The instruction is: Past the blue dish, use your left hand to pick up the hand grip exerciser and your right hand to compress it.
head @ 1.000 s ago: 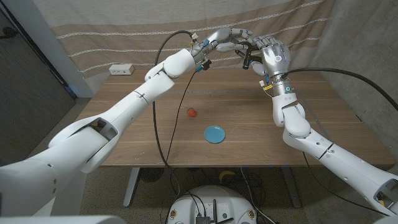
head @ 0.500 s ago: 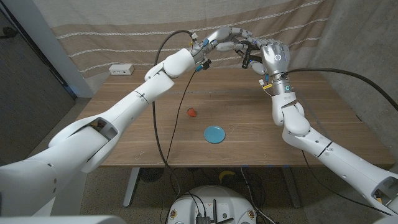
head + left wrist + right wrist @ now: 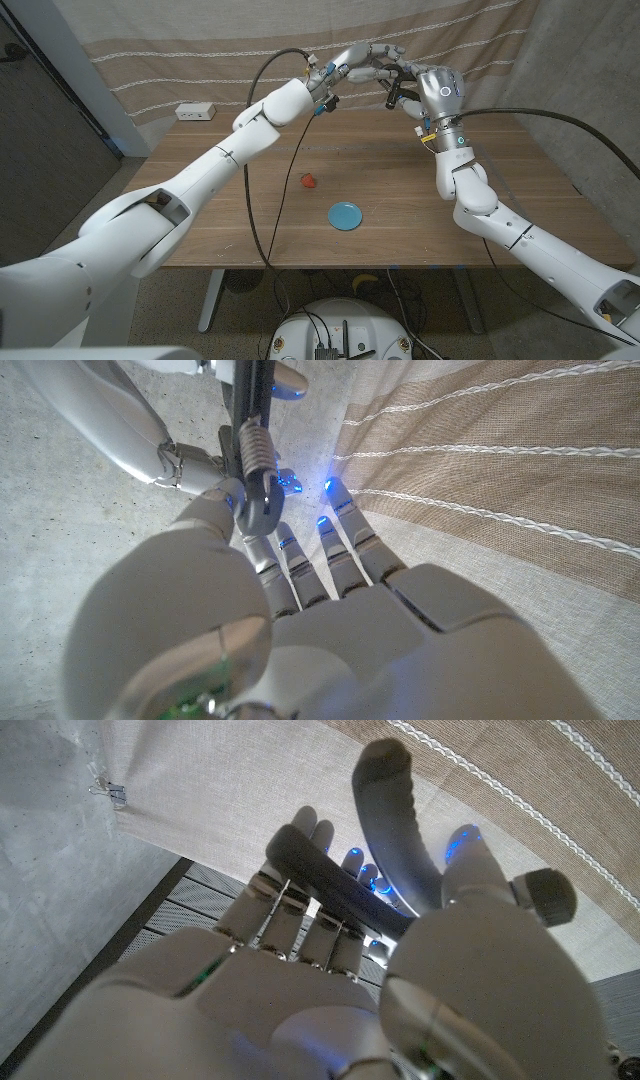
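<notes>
Left hand and right hand both grip one hand grip exerciser beyond one blue dish; its spring, apparently, shows at the left wrist.

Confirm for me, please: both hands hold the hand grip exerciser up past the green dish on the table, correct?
Not quite: the dish is blue, not green, as the head view shows. Otherwise yes, the left hand and right hand hold the hand grip exerciser up past it.
</notes>
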